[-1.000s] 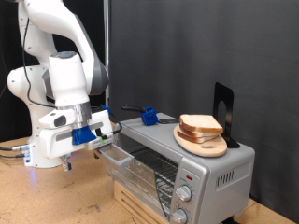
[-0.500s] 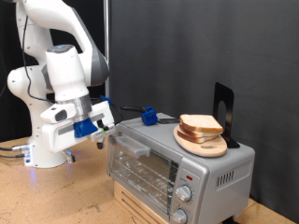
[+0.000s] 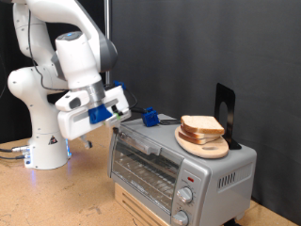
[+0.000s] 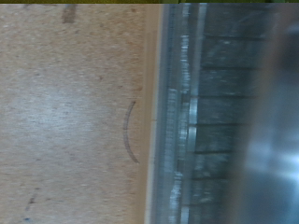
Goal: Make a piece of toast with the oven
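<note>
The silver-grey oven stands at the exterior view's lower right with its glass door shut and its bar handle along the top of the door. My gripper hangs just above and to the exterior view's left of the oven's top corner, touching nothing. The wrist view shows the oven door as a blurred glass and wire pattern beside the wooden table, and no fingers appear in it. The piece of toast is hidden: behind the glass only the rack is visible.
A pile of bread slices lies on a round wooden board on the oven's roof. Behind it stands a black holder, and to its left a small blue object. Two knobs sit on the oven's front.
The oven door swung up from half open to shut. My gripper then rose from the door's handle height and tilted upward, ending above the oven's corner.
</note>
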